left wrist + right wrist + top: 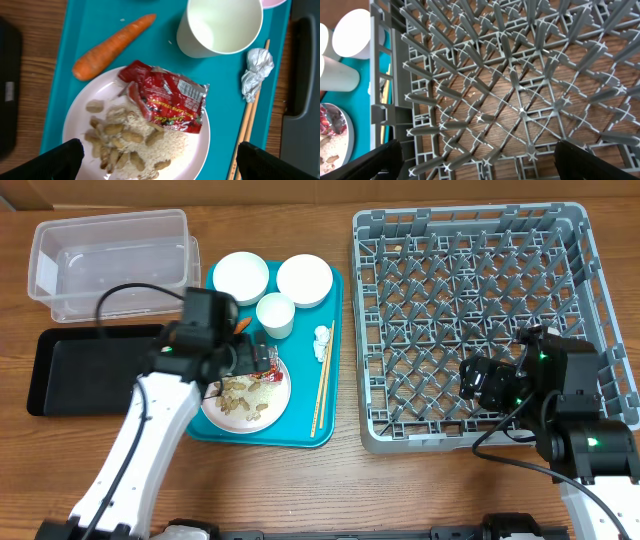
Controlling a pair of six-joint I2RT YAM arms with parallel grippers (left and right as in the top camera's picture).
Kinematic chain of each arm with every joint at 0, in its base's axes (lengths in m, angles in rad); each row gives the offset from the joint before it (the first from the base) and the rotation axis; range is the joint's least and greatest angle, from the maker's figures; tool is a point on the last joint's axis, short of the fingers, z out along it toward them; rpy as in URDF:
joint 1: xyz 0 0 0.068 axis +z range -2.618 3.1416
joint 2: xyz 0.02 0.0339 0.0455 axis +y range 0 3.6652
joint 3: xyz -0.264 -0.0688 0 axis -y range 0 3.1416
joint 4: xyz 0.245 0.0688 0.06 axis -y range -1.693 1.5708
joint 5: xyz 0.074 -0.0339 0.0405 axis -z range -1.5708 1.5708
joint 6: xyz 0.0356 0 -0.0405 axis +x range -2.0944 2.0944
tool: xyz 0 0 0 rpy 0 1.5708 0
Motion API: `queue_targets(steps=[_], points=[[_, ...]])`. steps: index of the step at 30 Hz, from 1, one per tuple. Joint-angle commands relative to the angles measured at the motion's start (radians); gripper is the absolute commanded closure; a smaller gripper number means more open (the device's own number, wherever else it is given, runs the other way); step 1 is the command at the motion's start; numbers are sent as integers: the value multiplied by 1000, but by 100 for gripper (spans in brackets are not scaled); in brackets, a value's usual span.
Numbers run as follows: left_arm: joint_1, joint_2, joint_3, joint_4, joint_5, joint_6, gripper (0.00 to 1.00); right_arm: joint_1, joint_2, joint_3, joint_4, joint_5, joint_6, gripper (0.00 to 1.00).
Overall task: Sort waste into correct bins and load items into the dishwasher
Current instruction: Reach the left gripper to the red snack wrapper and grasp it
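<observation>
My left gripper (pixel 160 162) is open and empty, hovering over the round white plate (pixel 75 112) on the teal tray. The plate holds the crumpled red wrapper (pixel 167 100) and tan peanut scraps with white crumbs (pixel 127 142). The orange carrot (pixel 112 45) lies beside the plate. The white cup (pixel 220 25), a white paper wad (pixel 256 70) and the chopsticks (pixel 247 120) lie to the right. Two white bowls (pixel 240 275) (pixel 304 278) stand at the tray's back. My right gripper (pixel 480 162) is open and empty over the grey dish rack (pixel 470 240).
The clear plastic tub (pixel 110 260) stands at the back left. The shallow black tray (pixel 80 370) lies in front of it, left of the teal tray (pixel 330 380). My left arm crosses the black tray's right end.
</observation>
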Motion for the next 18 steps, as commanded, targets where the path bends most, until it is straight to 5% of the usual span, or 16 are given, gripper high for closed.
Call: queue_targets(steps=[1,14,18], points=[[-67,81,19,29,-77,-93,0,5,11,29,-3,13,6,0],[-136,259,19,182,-85,-154,1,5,13,29,-8,13,6,0],[-137,278,19,188,-85,-153,18,5,13,29,-8,13,6,0]])
